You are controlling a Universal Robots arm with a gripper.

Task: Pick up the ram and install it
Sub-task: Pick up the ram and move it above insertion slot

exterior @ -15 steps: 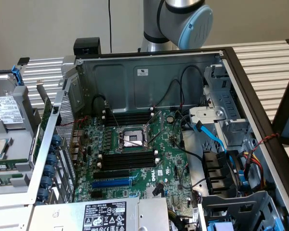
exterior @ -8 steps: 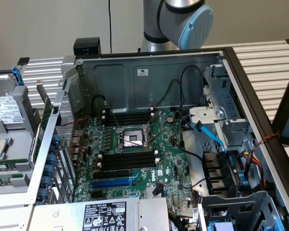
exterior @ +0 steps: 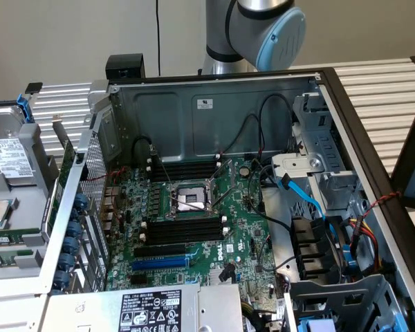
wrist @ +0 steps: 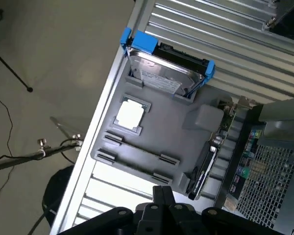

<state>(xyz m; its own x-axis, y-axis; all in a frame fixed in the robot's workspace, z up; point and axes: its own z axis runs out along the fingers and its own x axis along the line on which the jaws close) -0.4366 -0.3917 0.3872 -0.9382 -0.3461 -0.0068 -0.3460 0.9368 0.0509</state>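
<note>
Item 1: my gripper. Black fingers pressed together with nothing between them. The wrist view shows it hanging over the grey tray. The exterior view shows my arm at twelve o'clock, behind the open computer case.

Item 2: the ram. A dark-green strip lying in the tray at nine o'clock in the exterior view, well apart from the case's board. A second green strip lies just beside it. In the wrist view I cannot tell what sits in the tray's long holders.

Item 3: tray contents, wrist view. Hard drive in blue brackets; processor chip between drive and holders; expansion card standing on edge beside the case.

Item 4: board, exterior view. CPU socket at centre, black memory slots at its twelve and six o'clock, and a blue expansion slot at seven.
</note>
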